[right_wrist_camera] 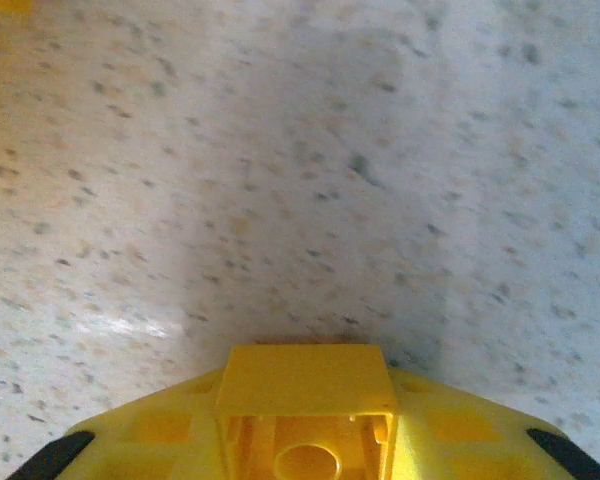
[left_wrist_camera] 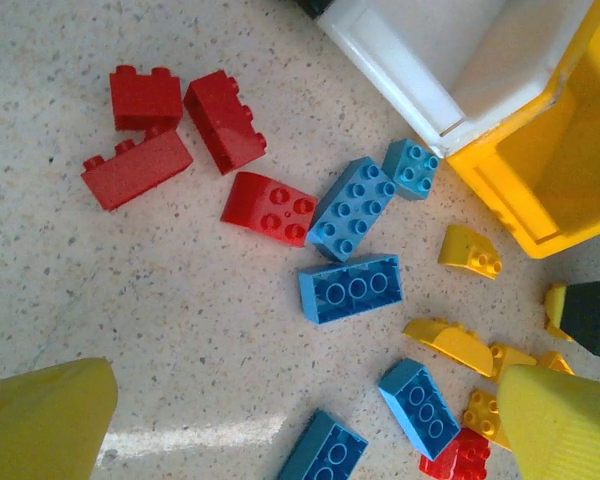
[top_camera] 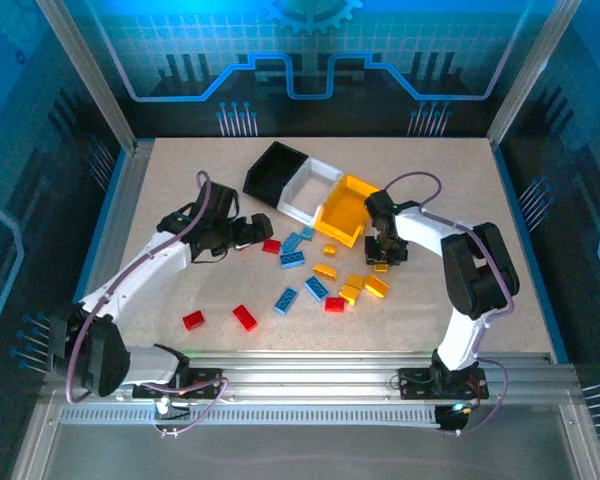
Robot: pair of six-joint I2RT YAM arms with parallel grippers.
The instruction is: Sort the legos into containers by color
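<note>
Red, blue and yellow legos lie scattered on the table in front of the containers: black bin (top_camera: 275,170), white bin (top_camera: 310,190), yellow bin (top_camera: 348,208). My left gripper (top_camera: 252,232) hovers open by a red brick (top_camera: 271,246); in its wrist view the gripper (left_wrist_camera: 300,430) holds nothing, with red bricks (left_wrist_camera: 225,120) and blue bricks (left_wrist_camera: 350,287) ahead on the table. My right gripper (top_camera: 385,255) is low at the table just in front of the yellow bin. In the right wrist view that gripper (right_wrist_camera: 305,420) is shut on a yellow brick (right_wrist_camera: 305,375), hollow side toward the camera.
Two red bricks (top_camera: 245,317) lie apart at the near left. A cluster of yellow bricks (top_camera: 377,287) and a red one (top_camera: 334,304) sits beside the right arm. The white bin's corner (left_wrist_camera: 450,60) and the yellow bin's wall (left_wrist_camera: 560,170) show ahead of the left gripper.
</note>
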